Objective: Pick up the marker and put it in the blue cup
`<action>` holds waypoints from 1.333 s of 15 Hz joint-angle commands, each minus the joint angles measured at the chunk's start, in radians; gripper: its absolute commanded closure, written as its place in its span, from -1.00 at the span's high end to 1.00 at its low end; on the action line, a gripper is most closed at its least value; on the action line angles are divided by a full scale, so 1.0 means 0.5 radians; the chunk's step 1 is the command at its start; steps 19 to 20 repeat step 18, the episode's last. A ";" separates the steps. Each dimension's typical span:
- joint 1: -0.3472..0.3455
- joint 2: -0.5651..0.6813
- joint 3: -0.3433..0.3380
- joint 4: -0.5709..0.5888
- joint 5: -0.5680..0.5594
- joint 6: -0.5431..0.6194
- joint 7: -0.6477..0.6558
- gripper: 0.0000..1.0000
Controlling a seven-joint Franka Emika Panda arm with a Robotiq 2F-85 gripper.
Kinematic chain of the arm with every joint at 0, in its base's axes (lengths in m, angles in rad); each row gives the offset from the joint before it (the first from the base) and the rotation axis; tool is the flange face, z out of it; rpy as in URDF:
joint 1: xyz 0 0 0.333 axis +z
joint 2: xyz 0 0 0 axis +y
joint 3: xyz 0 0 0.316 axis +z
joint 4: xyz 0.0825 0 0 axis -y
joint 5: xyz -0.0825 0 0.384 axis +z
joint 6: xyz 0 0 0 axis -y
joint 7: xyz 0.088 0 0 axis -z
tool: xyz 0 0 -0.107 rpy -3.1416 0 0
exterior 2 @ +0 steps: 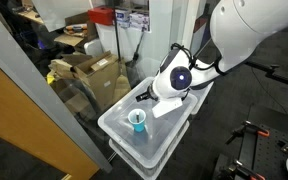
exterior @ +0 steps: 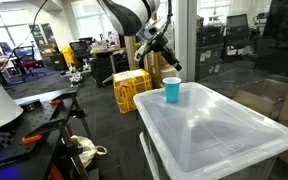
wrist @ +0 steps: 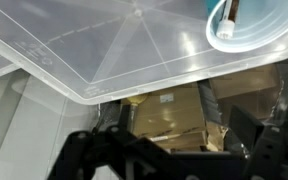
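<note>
With its jaws spread wide and nothing between them, the gripper hangs near the edge of the clear bin lid. Blue cup stands on that lid, upper right of the wrist view, clear of the gripper; marker sticks up inside the cup.

The cup is standing on the bin lid near its corner, the marker resting inside it; a crate is sitting behind the bin.
</note>
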 commanded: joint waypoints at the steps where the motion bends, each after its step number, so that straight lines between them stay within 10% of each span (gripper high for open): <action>1: -0.215 -0.106 0.133 -0.204 0.124 0.175 -0.539 1.00; 2: -0.595 -0.206 0.546 -0.266 0.054 -0.014 -0.695 1.00; 8: -0.934 -0.252 0.914 -0.482 0.746 -0.243 -1.572 1.00; 20: -0.902 -0.168 0.876 -0.415 0.704 -0.175 -1.504 1.00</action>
